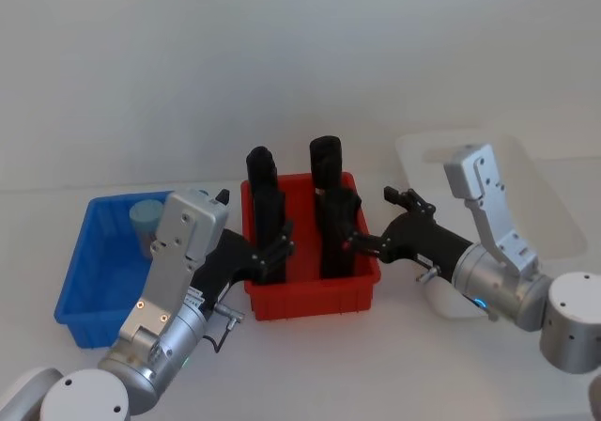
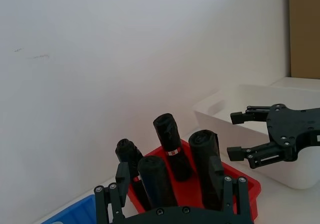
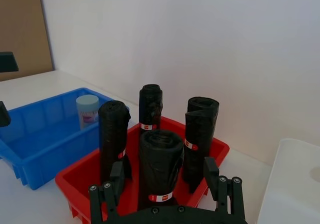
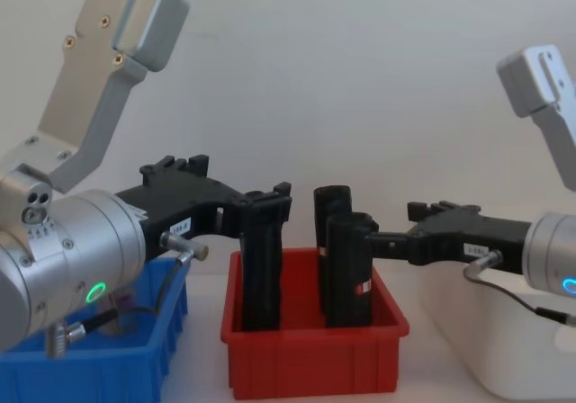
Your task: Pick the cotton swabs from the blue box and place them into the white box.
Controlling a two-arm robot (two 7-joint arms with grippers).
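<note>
Sitting in the blue box (image 1: 80,285), one swab jar (image 1: 146,216) awaits transfer to the white box (image 4: 468,340). Left end effector (image 2: 169,178) and right end effector (image 2: 233,134) hover open and empty by the red bin (image 1: 310,299).

Blue box (image 1: 80,285): moulded plastic, glossy. Red bin (image 1: 310,301): same plastic, light sheen. White box (image 4: 508,362): smooth plastic, soft gloss. Black rolls (image 3: 160,166): crinkled matt film. My right claw (image 2: 239,134): matt black. My arm shells (image 4: 117,25): satin silver metal.

cotton swabs (image 1: 146,216) upright in blue box (image 1: 80,263), white box (image 2: 215,115) rightmost
</note>
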